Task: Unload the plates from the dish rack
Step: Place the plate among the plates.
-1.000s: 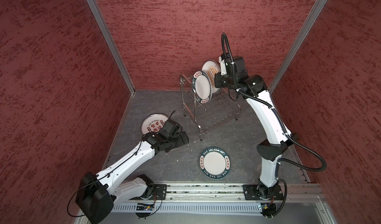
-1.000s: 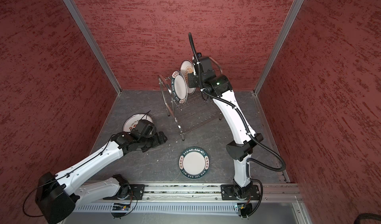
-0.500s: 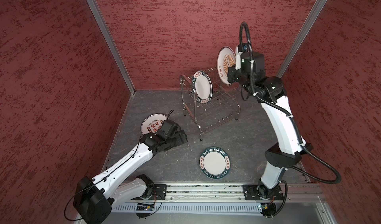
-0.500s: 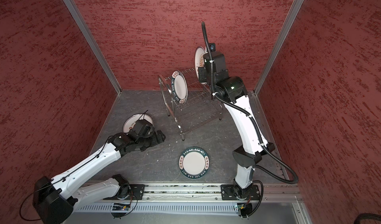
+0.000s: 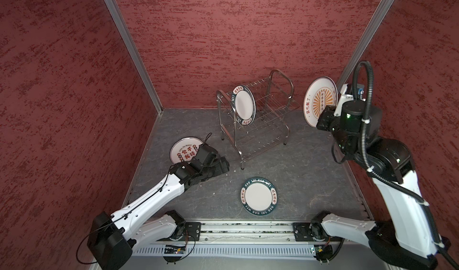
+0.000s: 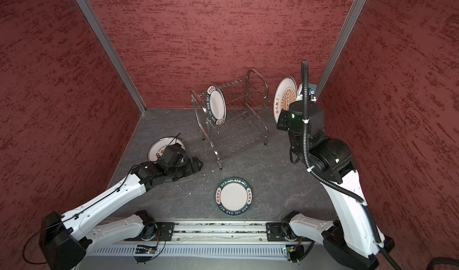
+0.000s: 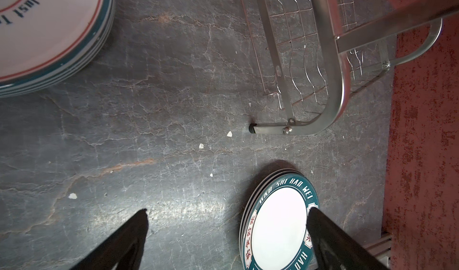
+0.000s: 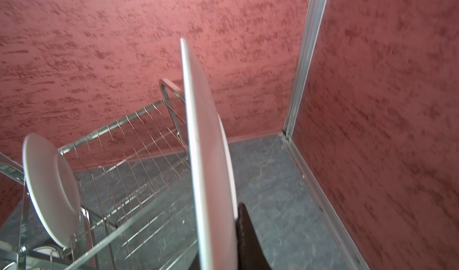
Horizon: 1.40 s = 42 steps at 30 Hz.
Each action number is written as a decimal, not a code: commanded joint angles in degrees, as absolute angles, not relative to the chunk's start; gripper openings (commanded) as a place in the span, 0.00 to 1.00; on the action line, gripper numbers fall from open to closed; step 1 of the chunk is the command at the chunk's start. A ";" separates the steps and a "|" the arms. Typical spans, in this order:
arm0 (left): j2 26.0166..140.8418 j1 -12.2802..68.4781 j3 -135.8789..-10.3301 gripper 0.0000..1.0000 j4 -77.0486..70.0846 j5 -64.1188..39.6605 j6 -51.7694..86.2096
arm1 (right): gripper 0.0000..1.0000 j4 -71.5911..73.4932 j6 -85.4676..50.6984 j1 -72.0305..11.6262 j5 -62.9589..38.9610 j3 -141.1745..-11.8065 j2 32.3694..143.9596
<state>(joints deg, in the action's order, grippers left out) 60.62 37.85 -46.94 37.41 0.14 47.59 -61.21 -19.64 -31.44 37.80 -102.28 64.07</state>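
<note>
Here, my right fingers [image 8: 248, 241] clench the rim of an upright sunburst plate [image 5: 320, 100] beside the rack [image 5: 267, 112]; stiff, glazed, likely slippery, breakable. My left fingers [image 7: 332, 244] hang spread, empty.

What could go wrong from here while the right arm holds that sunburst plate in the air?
1. The right gripper pinches the orange sunburst plate at just one spot on its rim, with the plate on edge. It could slip or pivot and fall.
2. The plate hangs near the corner post, so a swing might strike it.
</note>
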 commanded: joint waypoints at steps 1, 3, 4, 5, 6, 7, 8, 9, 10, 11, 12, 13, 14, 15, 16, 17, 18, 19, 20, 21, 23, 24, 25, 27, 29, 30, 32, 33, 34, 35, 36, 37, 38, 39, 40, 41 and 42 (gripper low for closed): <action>60.81 38.23 -46.29 0.99 32.97 -2.37 47.36 | 0.00 -67.28 -32.18 -31.46 31.78 -94.10 58.83; 61.21 38.52 -45.88 0.99 31.50 -3.44 47.38 | 0.00 -66.60 -35.07 -31.46 25.05 -87.54 55.36; 61.51 38.83 -45.77 0.99 30.88 -3.75 47.44 | 0.00 -65.34 -36.17 -31.46 20.95 -83.80 53.45; 61.76 39.14 -45.62 0.99 30.31 -4.03 47.46 | 0.00 -63.58 -37.09 -31.39 17.11 -79.88 51.57; 62.03 39.60 -45.58 0.99 29.68 -4.17 47.40 | 0.00 -62.10 -38.13 -31.41 13.96 -76.81 50.26; 62.26 40.00 -45.40 0.99 29.13 -4.21 47.46 | 0.00 -60.46 -38.97 -31.38 10.64 -73.95 48.85; 62.53 40.27 -45.24 1.00 28.25 -4.50 47.46 | 0.00 -59.14 -39.56 -31.38 7.95 -71.35 47.80; 62.77 40.46 -44.95 0.99 27.35 -4.94 47.46 | 0.00 -57.84 -40.02 -31.38 5.82 -69.30 46.87; 63.05 40.56 -44.61 1.00 26.27 -5.69 47.64 | 0.00 -56.10 -40.61 -31.37 3.19 -66.99 45.91; 63.32 40.60 -44.22 0.99 24.95 -6.45 47.86 | 0.00 -54.43 -41.02 -31.33 0.38 -65.04 45.25; 63.53 40.66 -43.88 1.00 23.81 -7.13 48.07 | 0.00 -52.69 -41.64 -31.37 -1.81 -63.22 44.79; 63.79 40.80 -43.64 0.99 22.63 -7.85 48.30 | 0.00 -50.26 -42.41 -31.38 -4.58 -60.98 44.18; 64.04 41.05 -43.54 1.00 21.69 -8.26 48.50 | 0.00 -47.64 -43.13 -31.37 -7.26 -58.83 43.67; 64.28 41.36 -43.65 1.00 21.10 -8.76 48.52 | 0.00 -45.41 -43.91 -31.40 -9.63 -56.96 43.26; 64.50 41.69 -43.74 1.00 20.29 -9.28 48.60 | 0.00 -42.30 -44.80 -31.38 -12.09 -54.92 43.07; 64.69 42.02 -43.84 1.00 19.68 -9.71 48.60 | 0.00 -39.41 -45.65 -31.38 -14.25 -52.93 43.02; 64.93 42.35 -44.00 1.00 19.04 -10.04 48.52 | 0.00 -36.92 -46.42 -31.38 -16.21 -51.31 43.19; 65.08 42.75 -44.03 1.00 18.23 -10.48 48.52 | 0.00 -34.29 -47.02 -31.34 -18.66 -49.73 43.60; 65.29 43.04 -44.06 1.00 17.43 -11.06 48.65 | 0.00 -32.16 -47.58 -31.38 -20.22 -48.57 44.10; 65.49 43.07 -43.95 0.99 16.63 -11.50 48.73 | 0.00 -30.87 -47.92 -31.35 -21.35 -47.71 44.57; 65.98 43.37 -43.87 0.98 15.05 -12.32 48.90 | 0.00 -28.62 -48.04 -31.33 -23.29 -46.53 45.53; 66.24 43.42 -43.76 0.98 14.43 -12.57 49.10 | 0.00 -27.47 -48.20 -31.38 -24.40 -46.02 45.77; 66.57 43.37 -43.52 0.97 13.57 -13.08 49.23 | 0.00 -25.78 -48.68 -31.38 -25.73 -45.37 45.94; 67.20 43.32 -43.34 0.97 12.40 -13.95 49.42 | 0.00 -22.53 -49.76 -31.38 -28.06 -44.01 46.22; 67.83 43.42 -43.84 0.94 11.72 -15.07 49.44 | 0.00 -19.15 -51.09 -31.38 -30.12 -42.57 46.32; 67.94 43.37 -43.86 0.92 11.24 -15.68 49.41 | 0.00 -17.91 -51.49 -31.38 -30.91 -41.93 46.29; 67.88 43.42 -43.58 0.90 9.59 -16.68 49.57 | 0.00 -15.40 -52.35 -31.40 -32.31 -40.83 46.46; 67.91 43.39 -43.60 0.89 9.32 -17.05 49.62 | 0.00 -15.05 -52.53 -31.37 -32.57 -40.55 46.59; 67.94 43.42 -43.75 0.88 9.05 -17.30 49.55 | 0.00 -14.76 -52.47 -31.37 -32.89 -40.39 46.81; 67.94 43.42 -43.85 0.87 8.88 -17.53 49.55 | 0.00 -14.39 -52.44 -31.31 -33.34 -40.11 47.06; 67.86 43.42 -43.86 0.88 8.95 -17.83 49.79 | 0.00 -14.04 -52.55 -31.38 -33.70 -39.73 47.25; 67.81 43.42 -43.86 0.85 8.35 -18.42 49.79 | 0.00 -13.68 -52.63 -31.38 -33.96 -39.36 47.49; 67.68 43.42 -43.70 0.83 7.59 -19.18 49.91 | 0.00 -13.26 -52.64 -31.38 -34.18 -38.95 47.67; 67.51 43.46 -43.55 0.81 6.65 -20.11 49.99 | 0.00 -12.95 -52.78 -31.38 -34.25 -38.60 47.81; 67.42 43.49 -43.40 0.77 5.76 -21.05 50.00 | 0.00 -12.34 -52.96 -31.38 -34.45 -38.21 47.97; 67.41 43.61 -43.40 0.74 5.27 -21.71 49.96 | 0.00 -11.82 -53.07 -31.37 -34.54 -37.91 48.07; 67.33 43.81 -43.47 0.71 5.10 -22.17 49.92 | 0.00 -11.43 -53.09 -31.38 -34.63 -37.72 48.27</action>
<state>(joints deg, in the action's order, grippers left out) 67.61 43.31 -43.90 8.27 -19.18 50.37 -17.87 -51.79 -31.42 -32.18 -37.89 48.40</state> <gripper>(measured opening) 0.726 0.112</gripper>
